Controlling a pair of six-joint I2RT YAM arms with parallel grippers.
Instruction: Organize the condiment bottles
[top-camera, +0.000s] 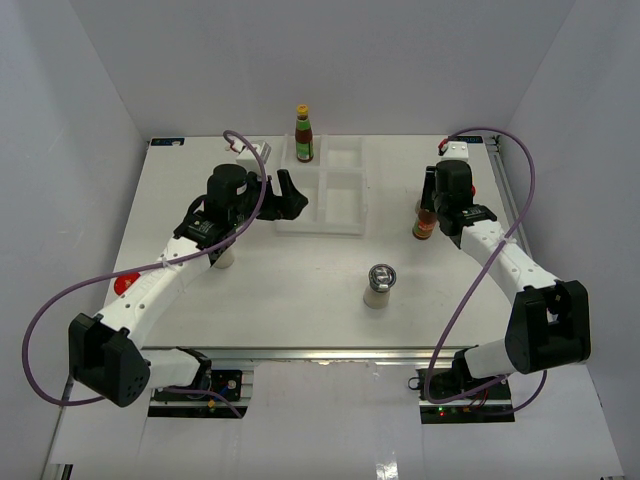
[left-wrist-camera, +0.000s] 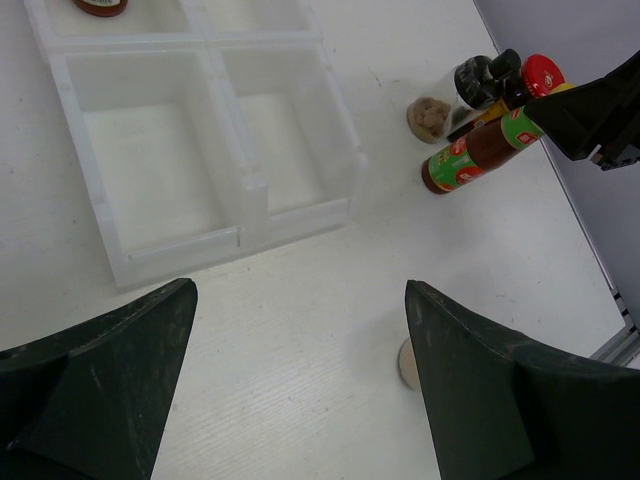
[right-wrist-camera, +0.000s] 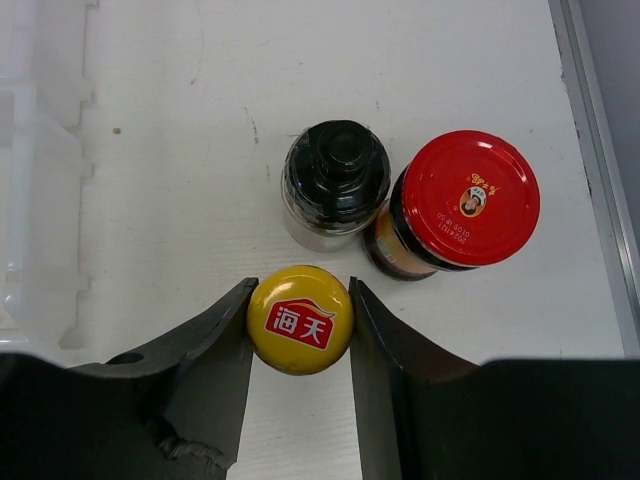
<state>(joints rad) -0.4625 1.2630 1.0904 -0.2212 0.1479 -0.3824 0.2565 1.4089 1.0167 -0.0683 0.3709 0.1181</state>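
- Done: one red sauce bottle (top-camera: 304, 135) stands upright in the far-left compartment of the white divided tray (left-wrist-camera: 180, 250). The other compartments that show hold nothing.
- In hand: the right gripper (right-wrist-camera: 300, 290) is clamped on the yellow cap of the second red sauce bottle (left-wrist-camera: 470, 155), to the right of the tray and apart from it (I cannot tell whether its base has left the table (top-camera: 300, 310)).
- Left to do: the black-capped shaker (right-wrist-camera: 335, 185) and the red-lidded amber jar (right-wrist-camera: 465, 210) stand side by side, touching or nearly so, just beyond the gripped bottle. The grey-lidded pale shaker (top-camera: 381, 285) stands alone mid-table, nearer the arm bases.
- A pale shape (top-camera: 222, 258) under the left arm and a red patch (top-camera: 125, 283) beside its forearm are probably two more bottles, but they are too hidden to name.
- By my judgement the task is at an early stage: one bottle is placed, a second is gripped, and the rest wait on the table.
- The left gripper (left-wrist-camera: 300, 285) hangs by the tray's near-left part, its fingers spread wide with nothing between them.
- In the way: the shaker and jar crowd the right fingers, so a sideways move could knock them. The left gripper sits close to the near compartments, which the right arm may need to reach.
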